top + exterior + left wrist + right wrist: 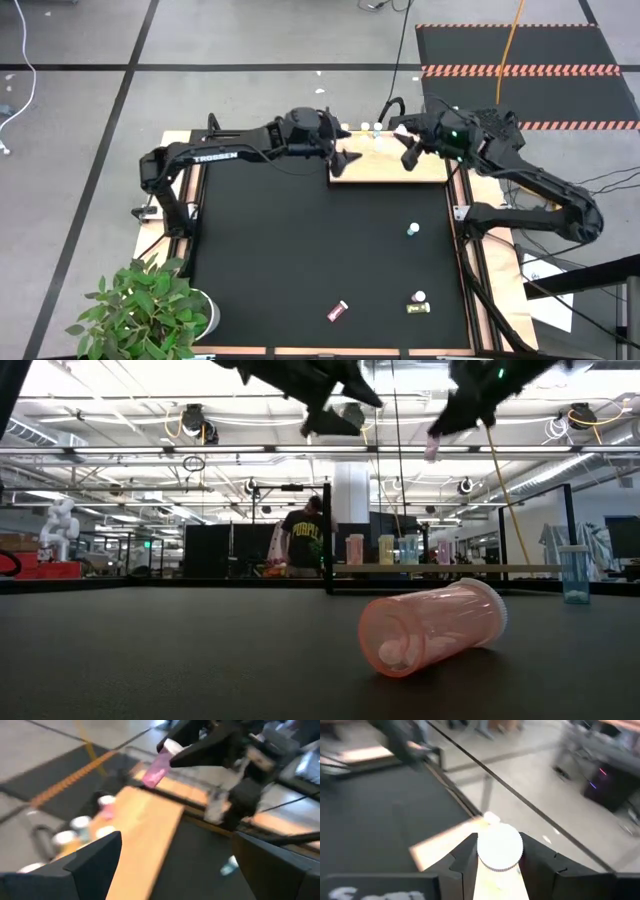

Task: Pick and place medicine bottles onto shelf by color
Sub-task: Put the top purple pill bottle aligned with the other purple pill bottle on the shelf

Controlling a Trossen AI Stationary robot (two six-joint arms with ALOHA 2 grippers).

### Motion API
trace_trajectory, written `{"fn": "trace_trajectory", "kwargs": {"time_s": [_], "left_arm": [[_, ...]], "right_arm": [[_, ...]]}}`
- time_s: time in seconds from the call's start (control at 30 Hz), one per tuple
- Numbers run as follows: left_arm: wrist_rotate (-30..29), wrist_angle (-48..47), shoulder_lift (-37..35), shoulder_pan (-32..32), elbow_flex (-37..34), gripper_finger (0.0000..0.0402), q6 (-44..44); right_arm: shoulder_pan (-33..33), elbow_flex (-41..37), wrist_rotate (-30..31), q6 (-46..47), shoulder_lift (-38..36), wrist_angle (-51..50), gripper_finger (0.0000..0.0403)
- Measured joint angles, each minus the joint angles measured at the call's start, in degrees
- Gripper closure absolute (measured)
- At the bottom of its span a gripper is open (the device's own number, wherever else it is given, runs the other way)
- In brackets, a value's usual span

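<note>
The right tool [407, 150] hangs above the right part of the shelf [385, 168], a flat pale wooden board at the far edge of the desk's black mat [300, 240]. Its fingers are clamped on a pink bottle [157, 767] just below the ribbed white cap [500, 846]; the translucent body slants down and away from the cap, clear of the board.

The left tool [343, 157] is over the shelf's left end, its dark fingers spread wide with nothing between them. A few small white-capped bottles [82, 827] stand upright in a row on the shelf, along its far edge.

Other medicine bottles remain on the mat, well apart from both tools. A blue bottle [413, 230] stands upright to the right, nearer than the shelf. A red-pink bottle [338, 311] lies on its side near the front edge; in the low view its smooth translucent body lies roughly left to right, white cap at the right. A yellow-green bottle [419, 308] lies on its side at the near right, and a white cap [419, 297] shows just beyond it.
</note>
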Motion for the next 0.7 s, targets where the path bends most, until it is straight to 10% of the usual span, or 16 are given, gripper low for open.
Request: {"fn": "trace_trajectory", "kwargs": {"time_s": [0.7], "left_arm": [[-6.3,-3.7,-4.1,0.3,0.0,0.0103,13.7]], "right_arm": [[-18.9,-15.1,-5.0,1.1,17.5,15.9,0.0284]]}}
